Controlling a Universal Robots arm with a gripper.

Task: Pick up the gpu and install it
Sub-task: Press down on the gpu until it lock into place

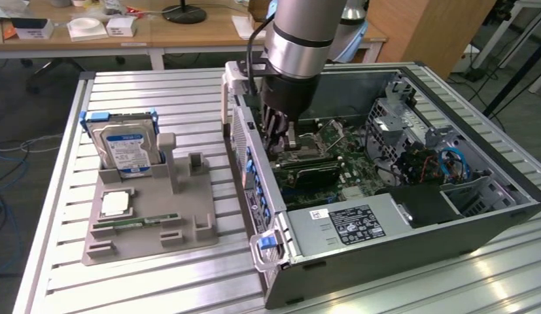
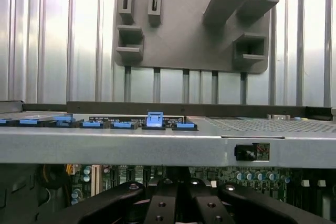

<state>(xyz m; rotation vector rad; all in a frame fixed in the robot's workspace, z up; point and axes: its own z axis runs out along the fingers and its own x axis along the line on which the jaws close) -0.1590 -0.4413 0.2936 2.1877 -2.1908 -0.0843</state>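
Motherboard (image 1: 340, 163) components lay beneath the end effector (image 1: 292, 134), which hung low inside the open computer case (image 1: 479, 216), close to the case's rear wall on the exterior view's left. A dark, flat part sat just below the fingers among the board's slots; whether that was the gpu could not be told, nor whether the fingers were apart or clamped on anything. In the wrist view the end effector (image 2: 178, 203) appeared as black linkages over the green board (image 2: 252, 177), with the case's grey metal edge (image 2: 157, 148) and a row of blue slot latches (image 2: 153, 121) just beyond.

Outside the case, on the slatted metal counter (image 1: 61, 196), stood a grey parts holder (image 1: 196, 203). A silver hard drive (image 1: 126, 147) with a blue-and-white label leaned upright at its far end, a square processor chip (image 1: 116, 204) lay flat near its middle, and a slim green memory stick (image 1: 135, 223) lay in a groove just beside the chip. The holder's upright slots (image 1: 196, 160) beside the drive stood vacant. A silver power supply (image 1: 349, 226) with a black label filled the case's near corner.
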